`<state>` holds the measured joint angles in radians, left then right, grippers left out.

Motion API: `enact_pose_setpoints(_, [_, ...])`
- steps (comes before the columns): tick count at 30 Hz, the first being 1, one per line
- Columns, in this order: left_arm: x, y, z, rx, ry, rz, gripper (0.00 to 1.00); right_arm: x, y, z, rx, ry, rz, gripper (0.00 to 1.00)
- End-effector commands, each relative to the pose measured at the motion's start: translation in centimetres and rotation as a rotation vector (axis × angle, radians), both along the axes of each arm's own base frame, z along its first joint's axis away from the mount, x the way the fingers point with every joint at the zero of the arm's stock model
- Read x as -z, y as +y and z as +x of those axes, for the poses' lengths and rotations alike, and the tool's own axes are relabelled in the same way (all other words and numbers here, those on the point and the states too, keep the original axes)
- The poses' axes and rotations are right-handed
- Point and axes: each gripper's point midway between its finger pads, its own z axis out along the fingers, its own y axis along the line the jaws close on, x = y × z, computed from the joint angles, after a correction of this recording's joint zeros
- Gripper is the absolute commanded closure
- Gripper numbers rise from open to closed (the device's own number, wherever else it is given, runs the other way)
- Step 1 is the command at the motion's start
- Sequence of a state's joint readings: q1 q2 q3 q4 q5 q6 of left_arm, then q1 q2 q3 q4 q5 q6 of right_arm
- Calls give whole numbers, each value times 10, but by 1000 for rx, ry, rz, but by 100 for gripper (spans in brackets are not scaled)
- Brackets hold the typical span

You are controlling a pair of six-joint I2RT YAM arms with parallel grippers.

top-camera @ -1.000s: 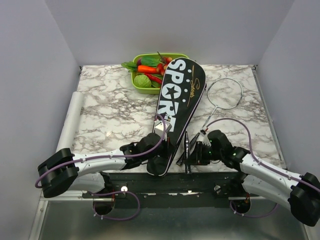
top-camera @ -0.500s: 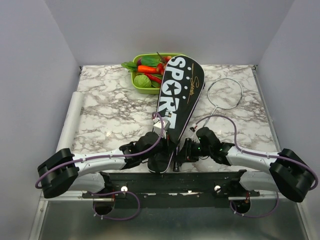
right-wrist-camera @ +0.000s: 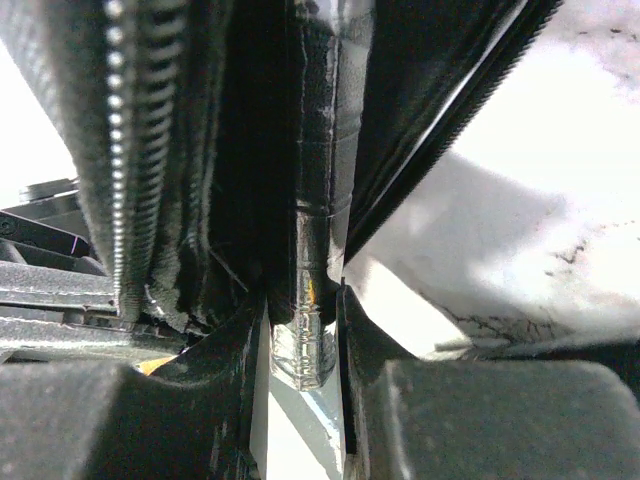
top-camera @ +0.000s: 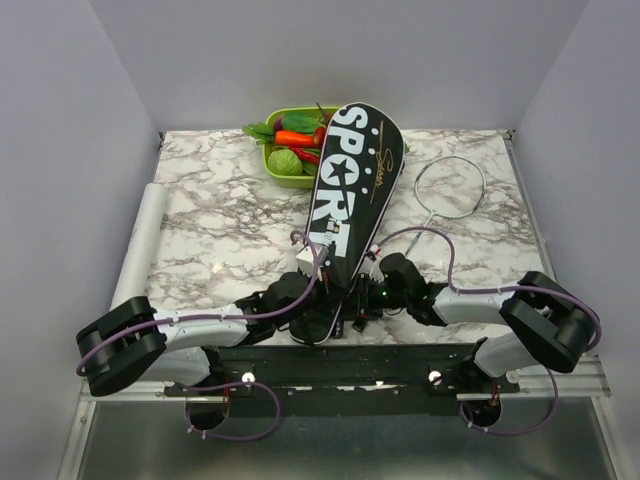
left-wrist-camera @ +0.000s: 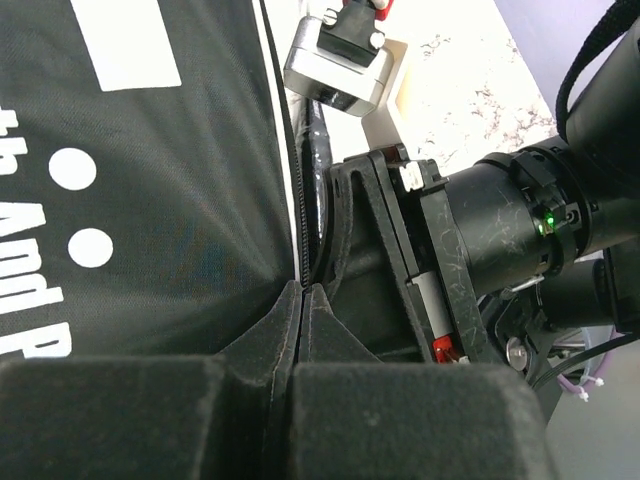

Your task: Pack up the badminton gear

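The long black bag [top-camera: 355,170] lettered "SPORT" lies slantwise, its wide end over the green tray and its narrow end by my grippers. My left gripper [top-camera: 318,318] is shut on the bag's zip edge [left-wrist-camera: 297,240], fingertips pressed together [left-wrist-camera: 303,292]. My right gripper [top-camera: 358,300] is beside it, shut [right-wrist-camera: 303,300] on a black taped racket handle [right-wrist-camera: 312,200] that runs into the bag's open mouth between the zip edges. A silver-framed racket [top-camera: 450,158] lies on the table right of the bag. The shuttlecock is out of view.
A green tray [top-camera: 268,160] of toy vegetables stands at the back, partly under the bag's top. A white roll [top-camera: 145,240] lies along the left table edge. My right wrist's body [left-wrist-camera: 500,230] sits close against the left gripper. Grey walls enclose the table.
The right gripper has moved left to the bag's narrow end, its arm folding in. The bag's wide end has swung left and farther over the tray. The left gripper stayed shut on the bag.
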<state>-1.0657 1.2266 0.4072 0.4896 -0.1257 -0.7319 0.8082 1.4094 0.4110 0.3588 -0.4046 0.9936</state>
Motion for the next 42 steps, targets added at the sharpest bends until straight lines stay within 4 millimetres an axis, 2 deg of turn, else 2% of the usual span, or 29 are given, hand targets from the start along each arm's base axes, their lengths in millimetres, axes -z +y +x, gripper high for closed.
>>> enact_pose_setpoints(1, [3,-11,-40,148,87,-109,93,-45,26,58,91,-257,146,100])
enact_pose_setpoints(6, [5,-12,-45,178,91,-107,58,-31,26,59,90,-251,125,99])
enact_pose_setpoints(8, [-2,-11,-46,183,75,-105,47,-27,26,61,91,-253,111,99])
enact_pose_setpoints(9, [4,-7,-46,173,88,-60,36,-26,26,61,90,-253,104,99])
enact_pose_setpoints(10, [-9,-8,-41,166,48,-61,32,-25,26,62,88,-256,99,100])
enact_pose_setpoints(11, [-13,-6,-39,160,36,-46,30,-24,26,62,88,-256,96,99])
enact_pose_setpoints(12, [-6,1,-41,156,52,10,29,-23,25,62,87,-253,91,99])
enact_pose_setpoints(13, [-25,2,-35,133,14,-6,29,-24,26,62,84,-257,93,99])
enact_pose_setpoints(14, [-30,8,-28,95,-12,18,29,-24,26,62,83,-257,93,99])
enact_pose_setpoints(15, [-22,21,-27,63,7,83,29,-25,26,61,80,-257,93,99])
enact_pose_setpoints(16, [-37,29,-20,9,-17,77,29,-24,26,60,74,-256,92,99])
enact_pose_setpoints(17, [-37,47,-6,-98,-41,121,29,-24,26,61,73,-259,89,99])
enact_pose_setpoints(18, [-21,71,-3,-171,-18,232,29,-24,26,61,69,-258,87,99])
enact_pose_setpoints(19, [-29,86,2,-241,-31,241,30,-23,26,60,63,-257,86,99])
enact_pose_setpoints(20, [-27,102,7,-306,-37,274,31,-25,27,60,59,-262,89,100])
enact_pose_setpoints(21, [-18,130,14,-424,-41,345,32,-25,27,60,58,-261,90,100])
enact_pose_setpoints(24, [-11,165,20,-566,-44,375,37,-26,28,61,59,-265,86,99])
enact_pose_setpoints(25, [-1,174,19,-583,-38,389,36,-25,27,63,65,-269,79,99])
enact_pose_setpoints(27, [9,180,22,-616,-23,381,36,-26,28,65,68,-269,75,99])
enact_pose_setpoints(28, [25,187,22,-627,0,402,37,-27,29,66,70,-270,75,99])
enact_pose_setpoints(30, [34,188,25,-641,16,391,37,-28,30,67,72,-272,74,100])
enact_pose_setpoints(36, [36,197,37,-703,16,406,36,-32,33,68,62,-280,86,99])
enact_pose_setpoints(39, [37,207,43,-768,30,422,43,-32,31,68,64,-282,79,99])
enact_pose_setpoints(42, [38,214,51,-812,38,449,58,-33,30,67,66,-286,78,99])
